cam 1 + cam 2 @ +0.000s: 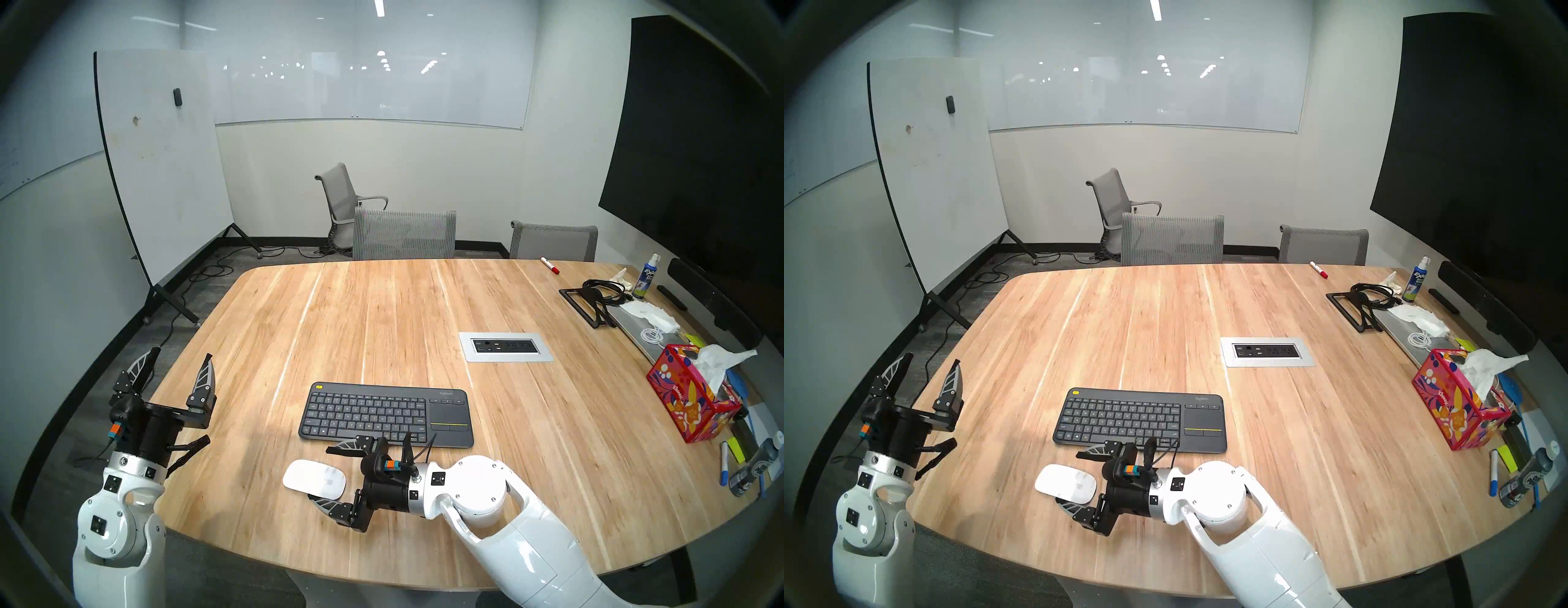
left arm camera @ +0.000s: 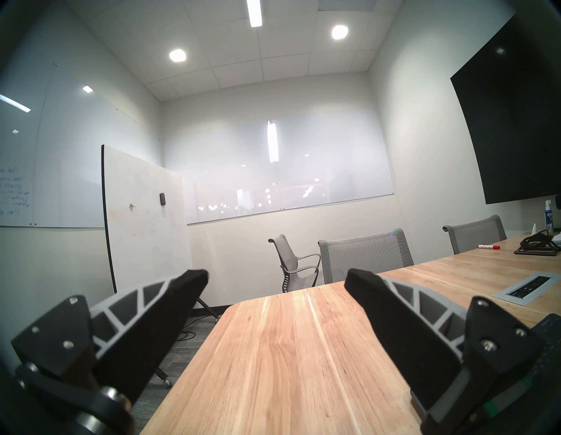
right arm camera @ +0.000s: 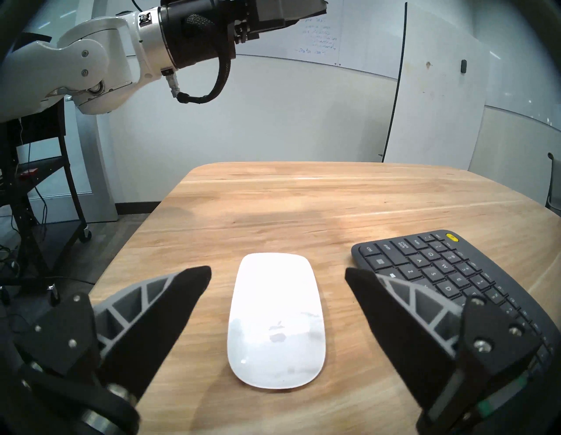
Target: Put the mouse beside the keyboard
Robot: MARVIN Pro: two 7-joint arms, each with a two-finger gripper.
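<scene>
I have the right gripper [image 3: 277, 273] low over the table [image 1: 382, 305], jaws wide, one finger either side of the mouse [image 3: 277, 322] without touching it, since its low glossy dome only offers the long edges to pinch. The mouse lies flat just near the front-left corner of the keyboard [image 1: 386, 414], apart from it. The left gripper [image 1: 178, 369] hangs off the table's edge, jaws wide and empty. The keyboard reads "logitech"; the mouse shows a faint apple logo.

The bench [image 1: 382, 322] is pale, streaky wood with a smooth satin finish. The mouse [image 3: 277, 322] looks glossy white plastic; the keyboard [image 3: 449, 273] matt dark grey plastic. The tissue box [image 1: 689, 403] looks like shiny printed card.
</scene>
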